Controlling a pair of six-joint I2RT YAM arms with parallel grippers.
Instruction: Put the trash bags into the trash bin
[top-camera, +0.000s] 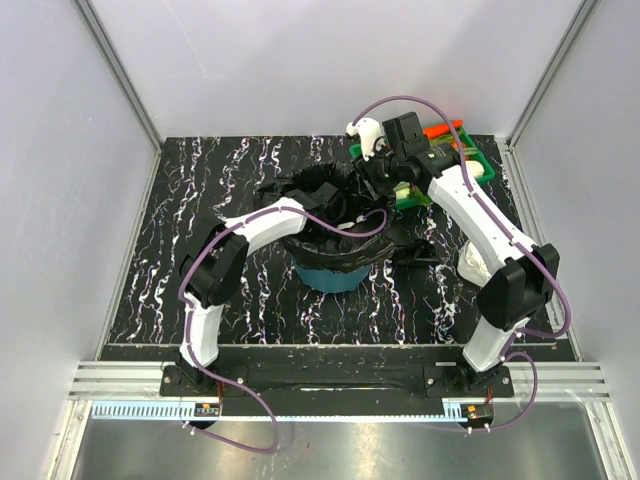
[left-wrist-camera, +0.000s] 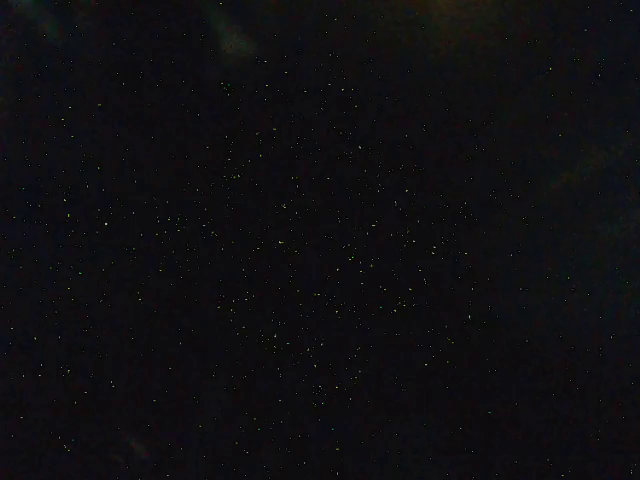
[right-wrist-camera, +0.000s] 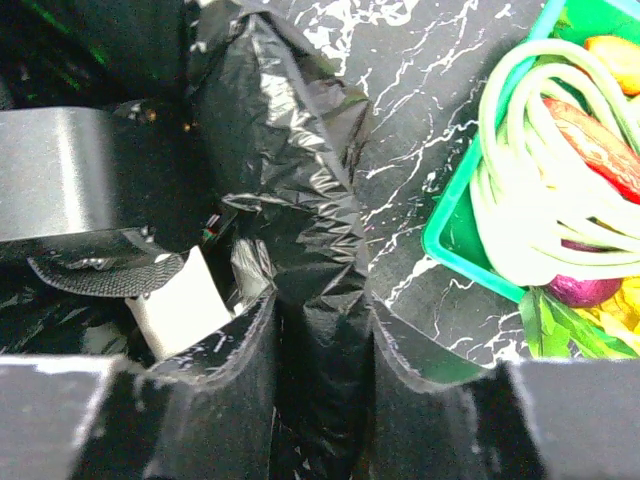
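Seating bag in bin; it drapes the mouth.
Right fingers close on a bag fold between them; left fingers hidden inside bin, state cannot be told. Next, likely: push fold down inside.

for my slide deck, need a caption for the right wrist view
right fingers close around a fold of the black trash bag, green vegetable tray off to the side

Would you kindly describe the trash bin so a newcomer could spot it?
Start at the black marbled mat. Near its middle stands the bin, a round teal bucket with a black bag draped over its rim. Unlike the shallow green tray, it is tall and round.
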